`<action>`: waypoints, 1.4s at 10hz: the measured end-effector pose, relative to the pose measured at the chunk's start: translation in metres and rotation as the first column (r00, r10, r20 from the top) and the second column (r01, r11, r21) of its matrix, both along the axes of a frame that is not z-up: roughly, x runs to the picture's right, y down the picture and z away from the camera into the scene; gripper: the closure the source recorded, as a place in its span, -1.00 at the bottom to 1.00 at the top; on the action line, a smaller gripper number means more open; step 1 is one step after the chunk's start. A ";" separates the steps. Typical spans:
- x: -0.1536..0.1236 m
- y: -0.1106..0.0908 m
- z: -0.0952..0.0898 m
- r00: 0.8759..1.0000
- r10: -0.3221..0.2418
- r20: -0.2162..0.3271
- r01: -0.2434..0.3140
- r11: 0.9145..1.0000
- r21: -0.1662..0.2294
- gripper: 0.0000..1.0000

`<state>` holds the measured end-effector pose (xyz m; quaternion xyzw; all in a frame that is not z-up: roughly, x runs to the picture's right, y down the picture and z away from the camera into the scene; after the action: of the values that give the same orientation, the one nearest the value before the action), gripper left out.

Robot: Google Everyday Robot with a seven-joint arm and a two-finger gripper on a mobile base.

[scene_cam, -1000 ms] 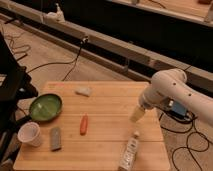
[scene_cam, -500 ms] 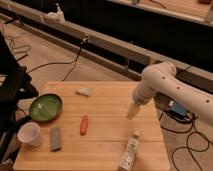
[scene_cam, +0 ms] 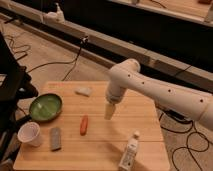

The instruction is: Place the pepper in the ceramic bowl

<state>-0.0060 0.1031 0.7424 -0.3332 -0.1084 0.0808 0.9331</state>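
The small orange-red pepper (scene_cam: 84, 125) lies on the wooden table (scene_cam: 100, 150), near its middle. The round green ceramic bowl (scene_cam: 45, 107) sits at the table's left side, empty. My gripper (scene_cam: 109, 112) hangs from the white arm above the table, a little right of and above the pepper, apart from it. It holds nothing that I can see.
A white paper cup (scene_cam: 29, 134) stands at the front left, a grey rectangular block (scene_cam: 55, 138) next to it. A small pale object (scene_cam: 83, 91) lies at the back. A clear bottle (scene_cam: 129, 152) lies at the front right. Cables run over the floor.
The arm has swung left across the table, bringing the gripper from the right side to just right of the pepper. The objects have not moved.
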 end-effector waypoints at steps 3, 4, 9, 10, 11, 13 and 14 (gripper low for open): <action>-0.022 0.010 -0.003 0.998 -0.038 0.046 0.039 0.999 -0.010 -0.60; -0.023 0.010 -0.003 0.998 -0.039 0.048 0.039 0.999 -0.010 -0.60; -0.008 0.018 0.017 0.992 -0.123 0.038 0.121 0.992 0.034 -0.60; -0.012 0.020 0.024 0.987 -0.151 0.048 0.149 0.987 0.054 -0.60; -0.020 0.022 0.033 0.981 -0.182 0.068 0.176 0.981 0.085 -0.60; -0.033 0.025 0.042 0.974 -0.202 0.105 0.189 0.975 0.120 -0.60; -0.044 0.028 0.048 0.967 -0.216 0.133 0.198 0.970 0.139 -0.60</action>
<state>-0.0498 0.1307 0.7905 -0.2890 -0.1465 -0.0490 0.9448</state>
